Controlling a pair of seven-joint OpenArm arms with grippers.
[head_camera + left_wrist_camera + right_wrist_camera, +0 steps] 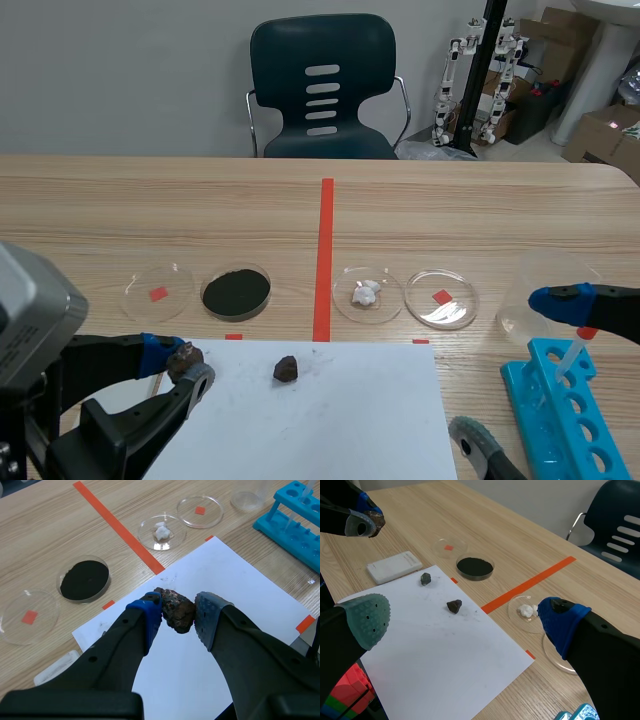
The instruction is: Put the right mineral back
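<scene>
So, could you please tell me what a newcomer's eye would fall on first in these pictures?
Most likely the left gripper, shut on a rough brown mineral and held up near the white paper sheet. After that, the dish of black powder just beyond the sheet and the bright blue tube rack to the right of it stand out.

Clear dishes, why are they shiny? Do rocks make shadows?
Scene view: one empty dish shows pale glints of room light. Right wrist view: the brown rock casts only a faint shadow on the white paper. Left wrist view: the held rock has tiny sparkles.
</scene>
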